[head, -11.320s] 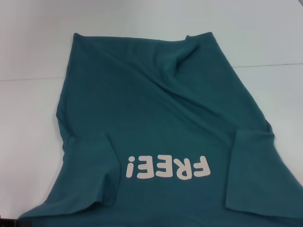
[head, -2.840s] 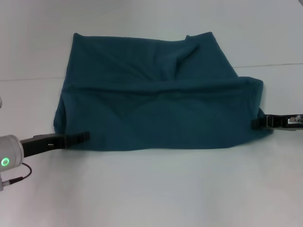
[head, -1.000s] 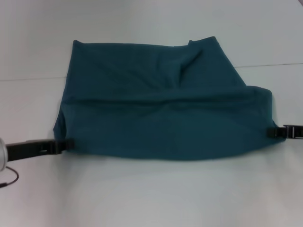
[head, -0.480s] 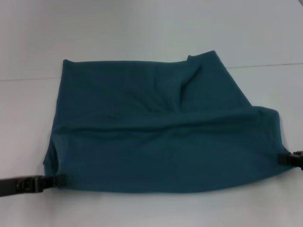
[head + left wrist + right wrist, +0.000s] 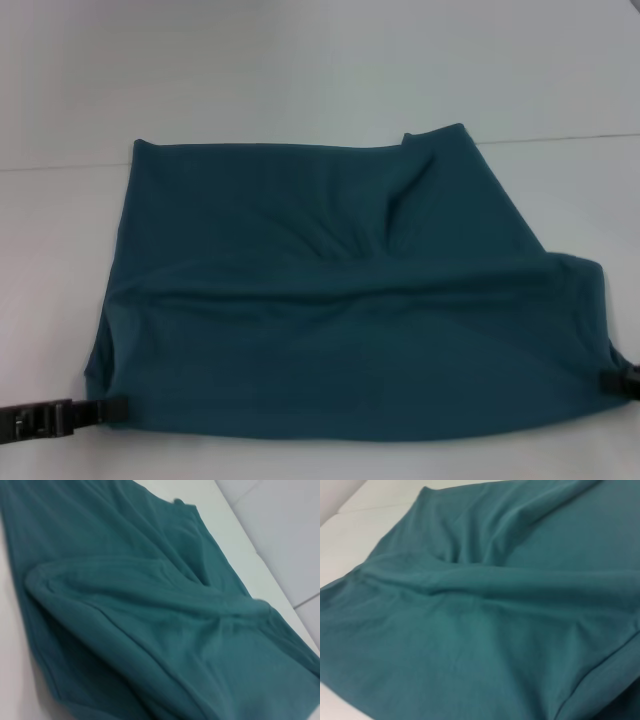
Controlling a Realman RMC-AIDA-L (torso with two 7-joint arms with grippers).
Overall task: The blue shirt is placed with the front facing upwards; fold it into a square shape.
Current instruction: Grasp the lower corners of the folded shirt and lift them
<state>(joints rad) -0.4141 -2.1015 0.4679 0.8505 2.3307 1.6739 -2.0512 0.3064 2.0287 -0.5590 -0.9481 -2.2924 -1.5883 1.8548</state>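
Note:
The blue shirt [image 5: 340, 300] lies folded over on the white table, its plain teal side up, with a ridge of creases running across its middle. No lettering shows. My left gripper [image 5: 108, 409] pinches the shirt's near left corner, with only its dark fingers in the head view. My right gripper [image 5: 612, 380] holds the near right corner at the picture's edge, mostly cut off. The left wrist view is filled by rumpled shirt fabric [image 5: 150, 620], and so is the right wrist view, where the cloth [image 5: 485, 610] shows a folded hem; neither shows fingers.
The white table [image 5: 300, 70] extends beyond the shirt at the back and on both sides. A thin seam line [image 5: 560, 137] crosses the tabletop behind the shirt. A narrow strip of bare table runs along the near edge.
Both grippers have drawn back toward me, dragging the folded shirt nearer across the table. Eleven seconds ago the shirt lay open with its lettering showing.

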